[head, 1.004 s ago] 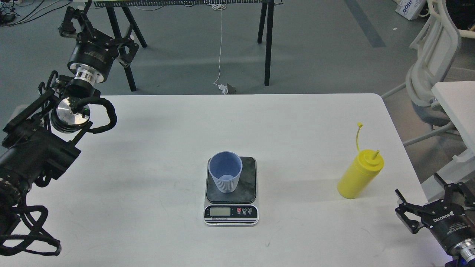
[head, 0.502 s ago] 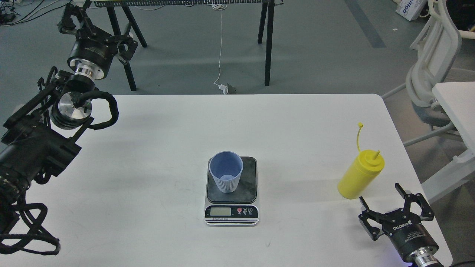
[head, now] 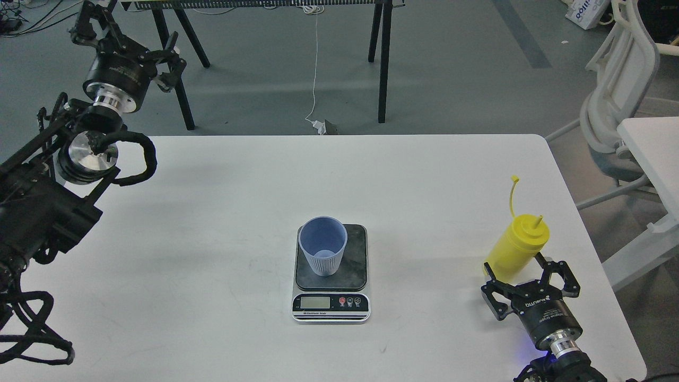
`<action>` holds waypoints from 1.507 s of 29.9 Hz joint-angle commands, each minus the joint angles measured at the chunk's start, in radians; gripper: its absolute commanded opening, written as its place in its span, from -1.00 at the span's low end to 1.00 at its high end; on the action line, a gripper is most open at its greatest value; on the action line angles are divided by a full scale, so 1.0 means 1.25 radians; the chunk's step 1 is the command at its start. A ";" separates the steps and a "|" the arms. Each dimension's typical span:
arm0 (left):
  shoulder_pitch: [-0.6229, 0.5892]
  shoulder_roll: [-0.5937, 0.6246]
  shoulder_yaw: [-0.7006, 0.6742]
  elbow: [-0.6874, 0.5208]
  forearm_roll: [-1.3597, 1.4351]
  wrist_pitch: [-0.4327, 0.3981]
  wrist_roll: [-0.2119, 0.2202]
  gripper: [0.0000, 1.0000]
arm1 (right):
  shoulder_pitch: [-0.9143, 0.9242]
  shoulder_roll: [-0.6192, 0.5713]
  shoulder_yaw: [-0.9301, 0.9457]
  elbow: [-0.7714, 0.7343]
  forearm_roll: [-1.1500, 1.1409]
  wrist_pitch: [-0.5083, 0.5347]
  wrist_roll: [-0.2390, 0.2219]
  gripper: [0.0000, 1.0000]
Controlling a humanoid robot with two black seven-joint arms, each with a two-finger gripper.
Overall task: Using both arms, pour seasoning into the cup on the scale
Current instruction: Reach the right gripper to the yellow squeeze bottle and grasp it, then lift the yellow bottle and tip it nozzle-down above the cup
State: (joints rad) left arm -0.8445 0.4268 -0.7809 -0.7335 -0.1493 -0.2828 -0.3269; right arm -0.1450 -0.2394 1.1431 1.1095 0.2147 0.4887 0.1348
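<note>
The light-blue ribbed cup (head: 322,252) stands upright on the dark platform of the scale (head: 331,297) at the table's middle front. The yellow squeeze bottle (head: 515,248) stands upright near the right edge, its cap strap sticking up. My right gripper (head: 522,277) is open, its fingers spread on either side of the bottle's base, not closed on it. My left gripper (head: 123,41) is raised beyond the table's far left corner, far from the cup, with fingers spread open and empty.
The white table (head: 223,212) carries only the scale and bottle. Black trestle legs (head: 383,58) stand behind it. A white chair (head: 615,106) and a second white table (head: 655,143) are at the right. A white cable (head: 316,69) hangs to the floor.
My right gripper has moved left and forward from the table's right front corner up to the bottle's base. My left arm has drifted slightly left and back.
</note>
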 commanded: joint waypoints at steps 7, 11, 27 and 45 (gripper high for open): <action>0.009 0.034 0.037 -0.001 0.004 -0.017 0.011 0.99 | 0.028 0.001 0.000 -0.027 0.000 0.000 0.039 0.91; 0.009 0.035 0.041 -0.001 0.004 -0.017 0.011 0.99 | 0.046 0.001 0.003 -0.032 0.000 0.000 0.039 0.89; 0.007 0.043 0.041 -0.002 0.004 -0.016 0.010 0.99 | 0.115 0.003 -0.003 -0.063 -0.017 0.000 0.044 0.06; 0.006 0.059 0.038 -0.019 0.003 -0.011 0.009 0.99 | 0.304 -0.044 0.002 0.058 -0.293 0.000 0.044 -0.28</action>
State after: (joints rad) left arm -0.8381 0.4928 -0.7331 -0.7473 -0.1459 -0.3013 -0.3163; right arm 0.1658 -0.2901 1.1498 1.1602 -0.0324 0.4887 0.1904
